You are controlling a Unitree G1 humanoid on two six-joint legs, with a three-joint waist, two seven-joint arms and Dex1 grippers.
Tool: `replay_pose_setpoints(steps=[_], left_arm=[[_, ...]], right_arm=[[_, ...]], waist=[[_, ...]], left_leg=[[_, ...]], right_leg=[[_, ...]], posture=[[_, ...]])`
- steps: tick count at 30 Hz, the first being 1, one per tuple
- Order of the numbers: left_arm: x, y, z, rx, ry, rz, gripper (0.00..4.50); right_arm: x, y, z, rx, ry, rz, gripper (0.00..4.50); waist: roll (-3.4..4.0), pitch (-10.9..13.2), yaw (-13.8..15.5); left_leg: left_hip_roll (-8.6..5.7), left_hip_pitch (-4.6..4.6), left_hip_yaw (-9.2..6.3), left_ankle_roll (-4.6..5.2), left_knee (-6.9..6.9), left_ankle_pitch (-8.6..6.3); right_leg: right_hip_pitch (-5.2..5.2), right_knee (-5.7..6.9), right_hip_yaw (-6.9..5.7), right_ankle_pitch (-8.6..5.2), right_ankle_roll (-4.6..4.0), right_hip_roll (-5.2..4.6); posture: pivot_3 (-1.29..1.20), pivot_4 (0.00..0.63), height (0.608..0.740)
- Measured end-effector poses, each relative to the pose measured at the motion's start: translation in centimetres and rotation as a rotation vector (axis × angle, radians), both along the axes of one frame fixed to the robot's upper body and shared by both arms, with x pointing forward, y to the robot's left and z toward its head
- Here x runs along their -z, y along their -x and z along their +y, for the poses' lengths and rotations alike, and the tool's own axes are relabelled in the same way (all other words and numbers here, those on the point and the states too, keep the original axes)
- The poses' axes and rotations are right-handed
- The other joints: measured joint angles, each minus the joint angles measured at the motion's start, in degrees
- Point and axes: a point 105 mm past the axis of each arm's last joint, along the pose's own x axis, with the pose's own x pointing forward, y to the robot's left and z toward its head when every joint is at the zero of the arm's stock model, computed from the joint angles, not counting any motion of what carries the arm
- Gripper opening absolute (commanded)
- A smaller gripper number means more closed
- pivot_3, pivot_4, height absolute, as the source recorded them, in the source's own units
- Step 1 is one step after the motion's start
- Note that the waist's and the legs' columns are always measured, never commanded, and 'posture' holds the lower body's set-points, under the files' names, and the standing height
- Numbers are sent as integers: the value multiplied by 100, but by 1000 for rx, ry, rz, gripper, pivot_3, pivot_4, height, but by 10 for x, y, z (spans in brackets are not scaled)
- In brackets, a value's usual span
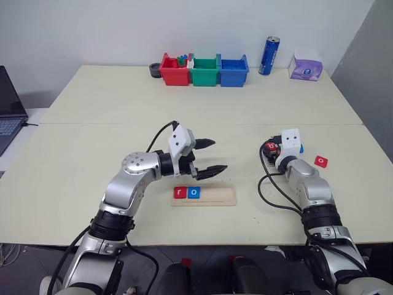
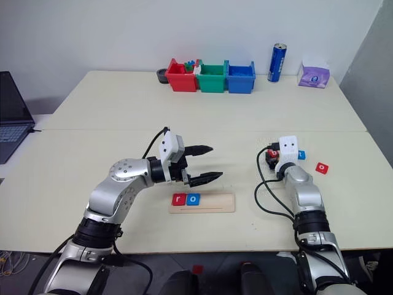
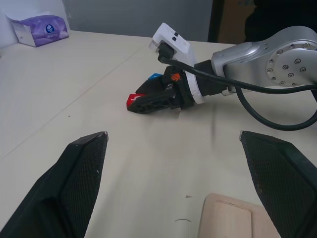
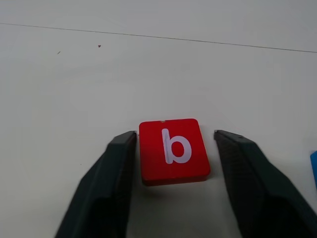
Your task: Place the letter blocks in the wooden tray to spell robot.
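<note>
The wooden tray (image 1: 215, 197) lies near the front middle of the table. A red "r" block (image 1: 179, 192) and a blue "o" block (image 1: 193, 192) sit side by side at its left end. My left gripper (image 1: 219, 155) hovers open just behind the tray, pointing right with nothing between its fingers. My right gripper (image 4: 175, 134) rests low on the table to the right, straddling a red "b" block (image 4: 173, 150). One finger is against the block and a small gap remains at the other. A blue block (image 1: 301, 149) and a red block (image 1: 320, 161) lie just right of it.
Red (image 1: 174, 69), green (image 1: 204, 70) and blue (image 1: 234, 70) plastic bins stand at the back edge. A blue can (image 1: 268, 55) and a purple tissue pack (image 1: 306, 66) are to their right. A laptop (image 1: 9, 110) sits off the left side.
</note>
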Motion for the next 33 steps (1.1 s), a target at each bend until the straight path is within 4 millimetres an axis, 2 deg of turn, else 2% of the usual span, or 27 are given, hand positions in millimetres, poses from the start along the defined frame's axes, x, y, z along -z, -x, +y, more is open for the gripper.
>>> replay_pose_setpoints(steps=[1,5,8,11,16,20,25,30,33], left_arm=[[-1,0,0,0,0,-3,4500],[-2,-3,0,-5,2,-12,4500],[-3,-3,1,-5,2,-16,4500],[-2,0,3,3,-5,-15,4500],[4,16,10,49,-41,5,4500],[8,27,14,84,-58,18,4500],[13,31,16,90,-61,39,4500],[16,33,17,92,-60,41,4500],[20,34,20,88,-65,54,4500]], right_arm=[[0,0,0,-1,0,-3,1459],[1,6,0,-1,1,-12,1466],[3,18,2,-2,11,-10,1466],[5,40,9,-29,31,12,1466],[8,88,18,-63,53,96,1466],[8,117,23,-54,38,169,1466],[7,153,41,-48,12,268,1466],[1,166,66,-91,0,296,1466],[3,167,67,-81,3,315,1466]], waist=[[0,0,0],[0,0,1],[0,0,4],[1,-1,10],[2,-1,15],[2,-1,15],[2,-1,11],[2,-1,1],[2,-1,2]], left_leg=[[0,0,0,0,0,0],[1,-1,-1,0,0,0],[2,-4,-2,0,-3,0],[5,-4,-4,0,-6,0],[5,-3,-5,0,-8,0],[2,-2,-6,0,-8,0],[1,-3,-7,0,-9,0],[2,-2,-7,-1,-9,0],[1,-7,-7,-1,-10,0]], right_leg=[[0,0,0,0,0,0],[0,-1,-1,0,0,0],[-1,-3,-1,0,0,0],[-2,-7,-2,-1,1,0],[0,-9,-3,-2,2,0],[1,-8,-5,-3,3,2],[0,-13,-6,-5,3,7],[0,-16,-6,-8,8,8],[0,-29,-8,-12,15,8]], posture=[[0,150,740],[0,150,740],[0,150,740],[0,150,740],[0,150,740],[0,150,740],[0,150,740],[0,150,740],[0,150,740]])
